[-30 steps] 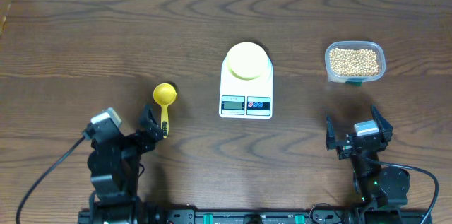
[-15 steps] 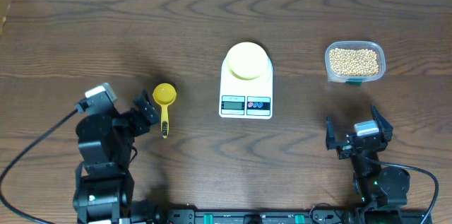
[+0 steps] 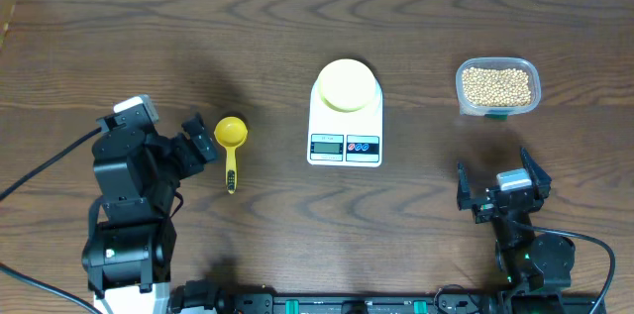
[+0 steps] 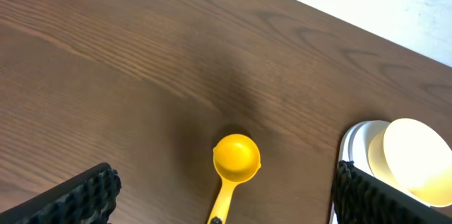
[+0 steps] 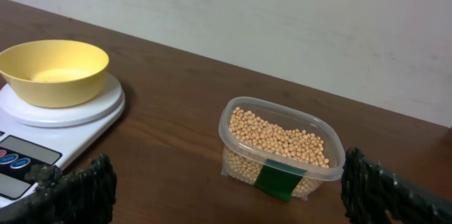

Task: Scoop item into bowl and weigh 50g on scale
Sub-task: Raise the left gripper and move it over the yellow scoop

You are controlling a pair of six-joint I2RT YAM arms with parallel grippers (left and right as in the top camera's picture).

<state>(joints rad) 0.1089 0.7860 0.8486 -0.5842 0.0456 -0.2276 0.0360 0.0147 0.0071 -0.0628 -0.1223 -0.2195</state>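
Two pincers, both empty, and nothing had gone into the bowl yet as far as I could see. On the left, the left pincer (image 3: 201,139) had its fingers spread wide apart, high above the bench and short of the yellow scoop (image 3: 231,134), which lay flat on the bench (image 3: 99,37) with its handle pointing back toward the robot.

My worry: that handle looked thin and sat right on the wood, so an off-centre squeeze could skid or spin it away instead of picking it up.

In the middle, the bowl (image 3: 346,85) sat on the scale (image 3: 344,146); the display was too small to read. Any scoop travelling across could clip the bowl and shove it off the platform.

Over on the right, the beans (image 3: 496,84) were all in the clear tub (image 3: 460,86), well apart from the left pincer with the scale between them. They're round, so a heaped scoop would probably shed some on the long carry, and overshooting 50g looked easy.

The right pincer (image 3: 492,163) was near the tub, on the robot's side of it, fingers apart, touching nothing.
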